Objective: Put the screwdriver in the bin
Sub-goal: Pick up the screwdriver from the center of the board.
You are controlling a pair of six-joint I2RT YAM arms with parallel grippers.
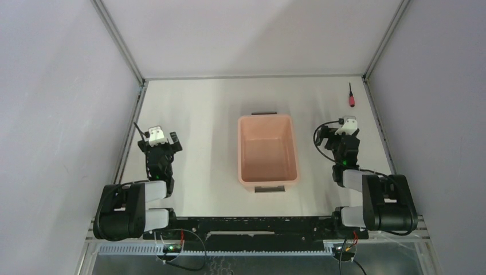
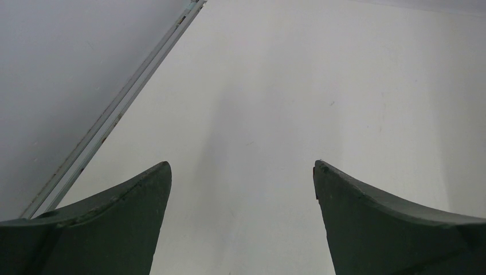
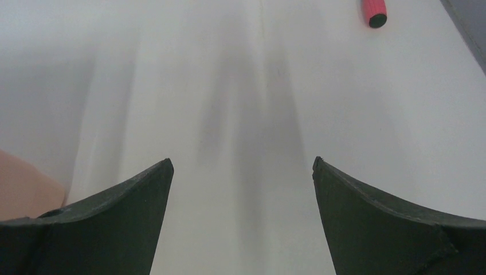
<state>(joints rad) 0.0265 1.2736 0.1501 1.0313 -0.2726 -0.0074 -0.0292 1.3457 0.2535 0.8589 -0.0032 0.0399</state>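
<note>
- Bin (image 1: 268, 157) stands mid-counter, its long side running away from the arm bases. It is salmon-pink, and only its own bare floor shows inside.
- Dark grey handles (image 1: 264, 113) sit at the bin's far and near short ends. Each shows from above only as a thin strip.
- Screwdriver (image 1: 351, 96) lies flat on the counter (image 1: 195, 109), outside the bin, well apart from it and beyond its far right corner. The red handle is the end closer to the bin. The thin black shaft points away, and its tip is too fine to make out.
- In the right wrist view only the butt of the red handle, with a dark end cap, shows at the top edge. The rest of the screwdriver is cut off.
- Right tool (image 3: 240, 163) hangs to the right of the bin, level with its far half, with the screwdriver lying farther out and untouched. The tool is released, its dark fingers spread wide over bare counter.
- In that same view the bin is only a blurred salmon patch at the lower left edge, partly behind the finger on that side.
- Left tool (image 2: 240, 166) is left of the bin and well apart from it. It is likewise released, its fingers wide with nothing between them. Past them lie pale counter and a metal rail (image 2: 109, 123) along the wall.
- From above, both tools' fingertips are lost against the dark wrists, so I cannot tell whether they touch the counter.
</note>
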